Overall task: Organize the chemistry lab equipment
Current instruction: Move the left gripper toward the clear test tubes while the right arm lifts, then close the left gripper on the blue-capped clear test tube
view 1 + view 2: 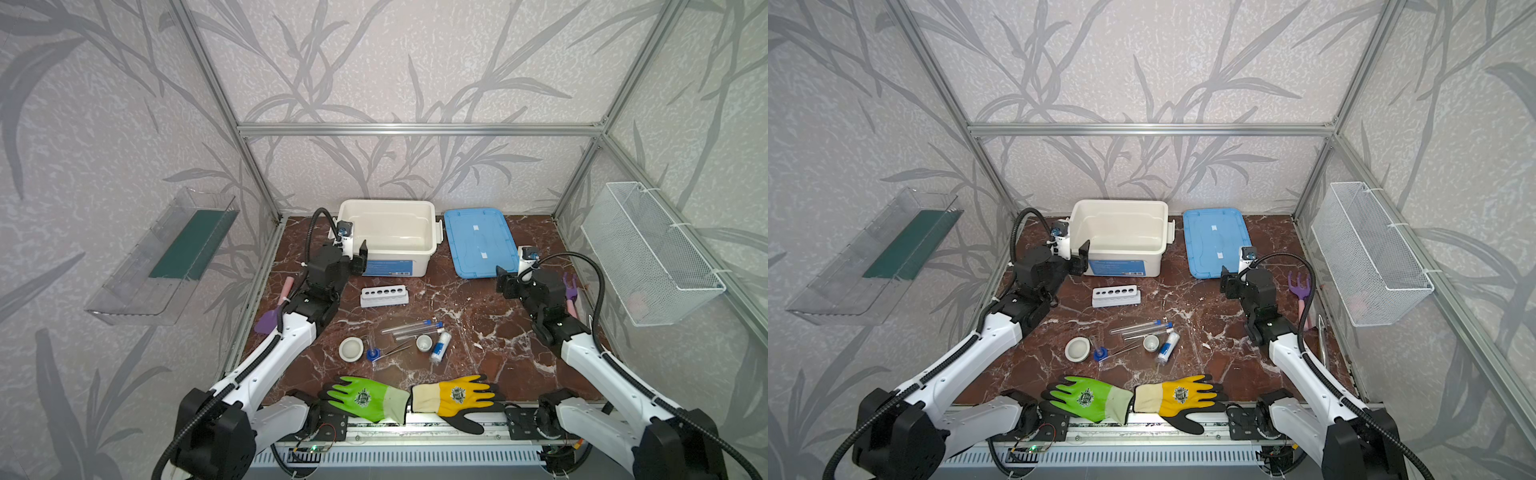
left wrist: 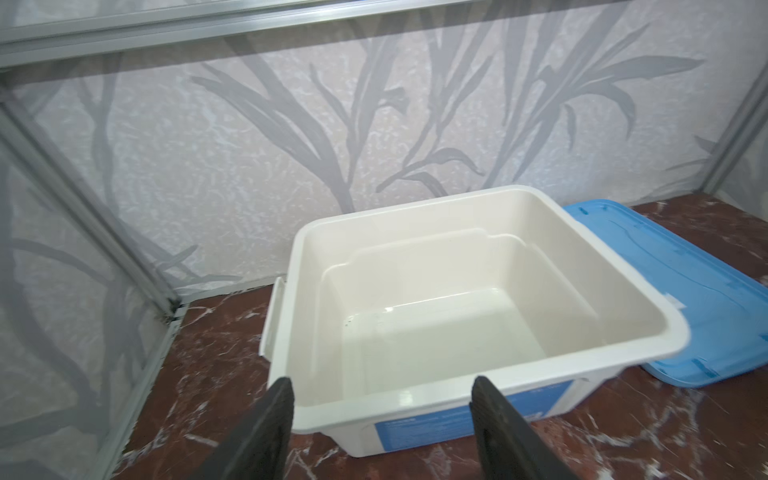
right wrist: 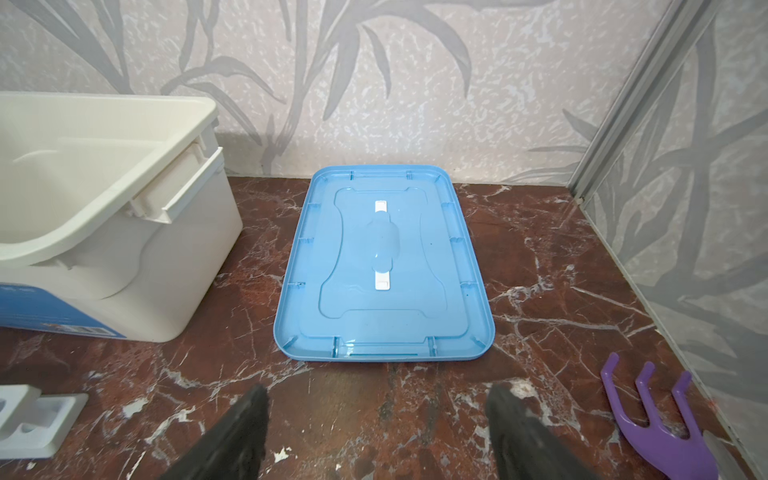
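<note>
In both top views the white six-hole rack (image 1: pixel 384 296) (image 1: pixel 1116 295) stands mid-table. Nearer the front lie clear capped test tubes (image 1: pixel 411 328), two small white dishes (image 1: pixel 351 348) (image 1: pixel 424 343), metal tweezers (image 1: pixel 395 350), the blue-based cylinder (image 1: pixel 372 353) and the blue-labelled bottle (image 1: pixel 440 347). My left gripper (image 1: pixel 359 258) (image 2: pixel 382 386) hovers open and empty at the front left corner of the white bin (image 2: pixel 415 395). My right gripper (image 1: pixel 505 283) (image 3: pixel 376 395) is open and empty above bare table, just in front of the blue lid (image 3: pixel 386 266).
A green glove (image 1: pixel 365 397) and a yellow glove (image 1: pixel 457 399) lie at the front edge. A purple trowel (image 1: pixel 270 318) rests by the left arm, a purple rake (image 3: pixel 656 424) by the right wall. A wire basket (image 1: pixel 652 249) and a clear shelf (image 1: pixel 166 257) hang on the side walls.
</note>
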Available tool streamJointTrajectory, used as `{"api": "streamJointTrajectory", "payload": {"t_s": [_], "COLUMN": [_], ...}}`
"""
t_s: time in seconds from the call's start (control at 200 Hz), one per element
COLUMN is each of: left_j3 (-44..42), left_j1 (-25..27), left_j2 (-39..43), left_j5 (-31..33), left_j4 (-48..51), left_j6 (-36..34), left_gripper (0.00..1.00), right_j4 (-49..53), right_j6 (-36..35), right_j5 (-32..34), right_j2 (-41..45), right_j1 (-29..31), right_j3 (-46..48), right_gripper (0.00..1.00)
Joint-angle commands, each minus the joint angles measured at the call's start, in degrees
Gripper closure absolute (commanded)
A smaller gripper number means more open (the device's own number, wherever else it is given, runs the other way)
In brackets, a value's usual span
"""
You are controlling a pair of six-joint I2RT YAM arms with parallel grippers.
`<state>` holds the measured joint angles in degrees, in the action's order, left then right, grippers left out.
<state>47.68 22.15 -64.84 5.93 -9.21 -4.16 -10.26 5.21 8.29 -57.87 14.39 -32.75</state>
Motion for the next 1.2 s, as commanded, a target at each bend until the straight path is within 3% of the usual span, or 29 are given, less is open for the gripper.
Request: {"api": "streamJointTrajectory", "payload": {"t_s": [0.0,0.2,0.35,0.515,0.75,0.91,1.195], "left_j3": [2.29,9.48,14.01,15.51,16.44,17.73,17.45], "left_j1": [3.95,8.08,10.05,13.7,17.38,17.5,18.42], "left_j2": [1.07,-1.19,-4.81,-10.47,-19.32,-23.71,-30.14], "left_j5": [-9.31,-20.59,-24.34,-24.0,-21.16,-24.15,-16.0], "left_j4": [13.77,31.86,42.18,45.32,46.65,46.96,48.05], "left_j6": [-3.2,-6.71,-10.16,-12.89,-15.63,-14.24,-15.11], "left_gripper": [0.33,0.34,0.42,0.48,0.59,0.63,0.7], "right_j4": [6.07,7.96,9.22,8.06,7.99,7.14,7.89], "right_j6": [2.78,2.42,2.99,2.87,2.41,2.7,3.54], "right_j5": [-3.63,-5.54,-5.2,-8.4,-7.34,-8.56,-12.66], "right_j2": [0.99,0.59,-0.2,-0.76,-0.93,-0.73,-1.96], "right_j1": [0.55,1.86,1.87,1.96,1.95,1.94,2.04], "right_j3": [-2.44,-3.95,-4.76,-4.25,-3.68,-2.67,-2.65], "right_gripper": [0.18,0.14,0.18,0.25,0.34,0.37,0.41]}}
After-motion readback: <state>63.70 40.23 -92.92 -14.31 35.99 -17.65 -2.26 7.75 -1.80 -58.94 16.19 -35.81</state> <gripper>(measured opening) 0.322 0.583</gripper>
